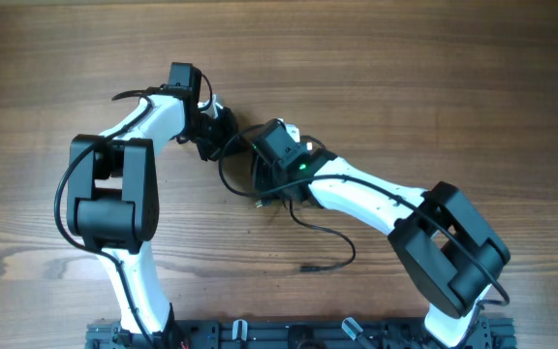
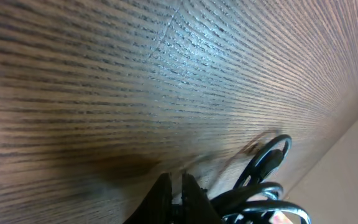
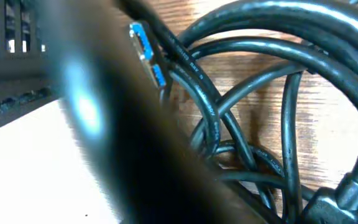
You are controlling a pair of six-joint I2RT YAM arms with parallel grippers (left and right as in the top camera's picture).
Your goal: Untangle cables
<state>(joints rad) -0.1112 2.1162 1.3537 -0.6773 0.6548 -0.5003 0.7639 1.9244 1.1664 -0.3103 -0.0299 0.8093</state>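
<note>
The cables (image 1: 224,147) are a bunch of thin black cords on the wooden table between the two arms. One cord trails away to a plug end (image 1: 308,267) near the front. My left gripper (image 1: 211,129) is at the bunch's left side. In the left wrist view its jaws (image 2: 178,186) stand almost together, and the cords (image 2: 260,186) run out from beside the right finger, one apparently pinched. My right gripper (image 1: 252,143) is pressed into the bunch. The right wrist view shows looped cords (image 3: 247,112) and a blue plug (image 3: 143,45); a dark blurred band hides the fingers.
The wooden table (image 1: 434,78) stretches all around the bunch. The arms' bases and a black rail (image 1: 289,334) line the front edge. A white surface (image 3: 23,168) fills the lower left of the right wrist view.
</note>
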